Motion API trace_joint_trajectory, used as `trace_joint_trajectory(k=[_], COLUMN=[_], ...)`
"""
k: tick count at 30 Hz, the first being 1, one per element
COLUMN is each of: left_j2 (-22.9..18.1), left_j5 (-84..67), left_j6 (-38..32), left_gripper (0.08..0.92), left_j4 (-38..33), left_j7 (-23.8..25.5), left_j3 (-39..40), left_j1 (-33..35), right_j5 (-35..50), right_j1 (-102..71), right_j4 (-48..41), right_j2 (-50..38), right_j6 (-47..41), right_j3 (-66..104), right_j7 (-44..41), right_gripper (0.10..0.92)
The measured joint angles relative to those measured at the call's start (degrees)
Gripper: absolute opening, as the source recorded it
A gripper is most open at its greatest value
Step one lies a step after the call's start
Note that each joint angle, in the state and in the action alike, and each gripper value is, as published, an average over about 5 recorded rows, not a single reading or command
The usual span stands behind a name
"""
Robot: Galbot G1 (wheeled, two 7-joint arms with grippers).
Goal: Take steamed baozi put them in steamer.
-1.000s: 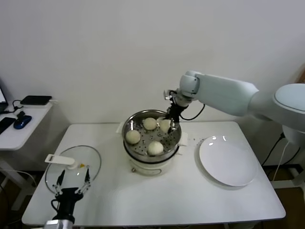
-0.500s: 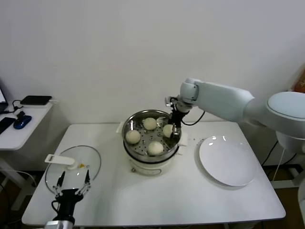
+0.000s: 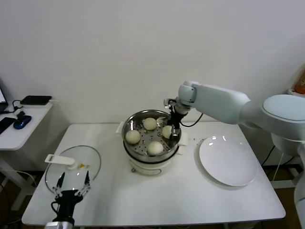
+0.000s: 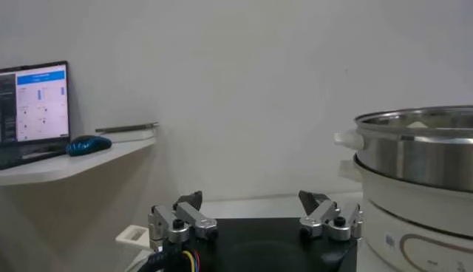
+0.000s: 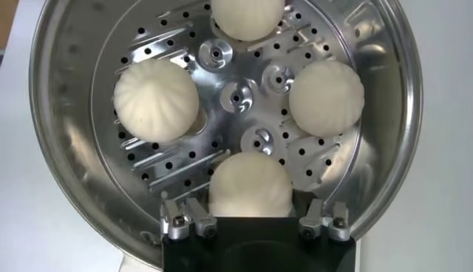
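All four steamed baozi (image 3: 149, 123) sat in the steamer (image 3: 151, 155).

The buns lay spaced around the perforated floor, none touching; the wrist view showed the nearest baozi (image 5: 250, 185) between the right gripper (image 5: 256, 220) fingers, which stood apart on either side with a gap to the dough, not clamped. In the head view the right gripper (image 3: 170, 132) hung inside the pot's right rim over that bun. Left gripper (image 3: 71, 186) was parked low at the table's front-left by the glass lid (image 3: 72, 167), jaws spread, holding nothing. White plate (image 3: 228, 160) sat right of the steamer.
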Motion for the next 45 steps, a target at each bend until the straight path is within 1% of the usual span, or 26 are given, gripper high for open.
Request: trace_joint_trajectory(k=[4,6,17,26,35,40,45], left_j2=[0.02,0.01,-0.07,-0.07,-0.46,-0.58,-0.61], left_j5=[0.00,0.00,0.03,-0.29,0.00,-0.03,-0.52], left_j6=[0.07,0.09,0.24,0.69,0.96,0.45,-0.90], left_gripper=[0.823,0.823,0.823,0.823,0.823,0.823,0.823], left_j4=[-0.14,-0.15,-0.37,-1.36,-2.71,-3.46,-4.18], left_j7=[0.01,0.01,0.04,0.23,0.60,0.99,1.48], left_j3=[-0.08,-0.10,-0.05,-0.09,0.31,0.80,1.76], left_j1=[-0.03,0.00,-0.08,0.06,-0.07,0.44,1.07], right_j5=[-0.09,-0.11,1.30,3.75,3.74,2.21,0.12], right_j1=[-0.25,-0.26,1.59,5.83,8.82,7.11,1.72], right_j4=[-0.27,-0.39,0.52,4.55,13.34,19.74,25.98], right_j2=[0.16,0.15,-0.82,-4.16,-12.51,-19.84,-28.36], right_j6=[0.12,0.23,0.74,1.66,2.52,2.93,4.00], right_j3=[0.27,0.37,0.01,-0.30,1.45,5.16,12.14], right_j7=[0.08,0.05,-1.30,-1.97,-0.13,2.92,7.31], right_gripper=[0.810,0.819,0.823,0.823,0.823,0.823,0.823])
